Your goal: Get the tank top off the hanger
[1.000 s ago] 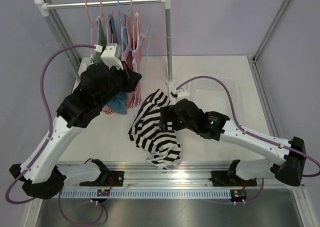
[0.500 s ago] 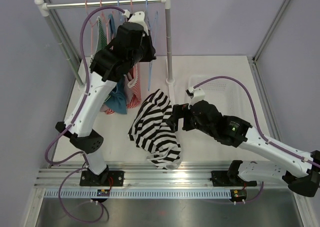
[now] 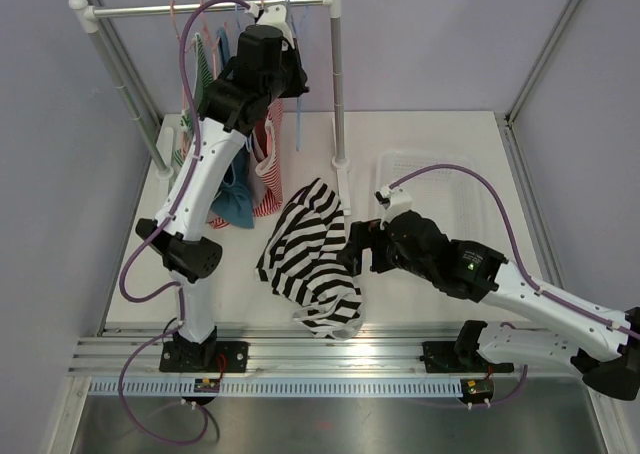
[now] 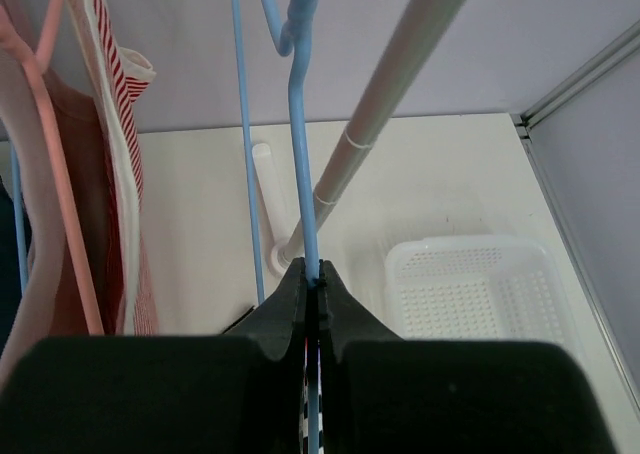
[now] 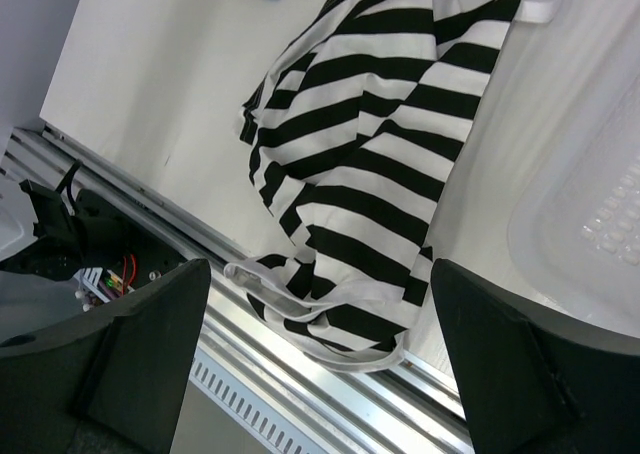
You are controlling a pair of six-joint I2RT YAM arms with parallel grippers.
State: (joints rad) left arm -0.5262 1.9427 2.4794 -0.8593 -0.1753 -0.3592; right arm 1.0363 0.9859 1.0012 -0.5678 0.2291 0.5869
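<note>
Left wrist: left end effector (image 4: 312, 274) pinches one blue hanger (image 4: 297, 164); right end effector (image 5: 320, 269) spread over one tank top (image 5: 370, 154).

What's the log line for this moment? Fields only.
left tool: shut on blue hanger | right tool: open over striped top | striped top: off hanger, on table

Blue hanger (image 4: 301, 154) cropped at top.

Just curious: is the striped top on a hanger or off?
Off. The black-and-white striped tank top lies crumpled on the white table; the left jaws pinch a bare blue plastic hanger.
</note>
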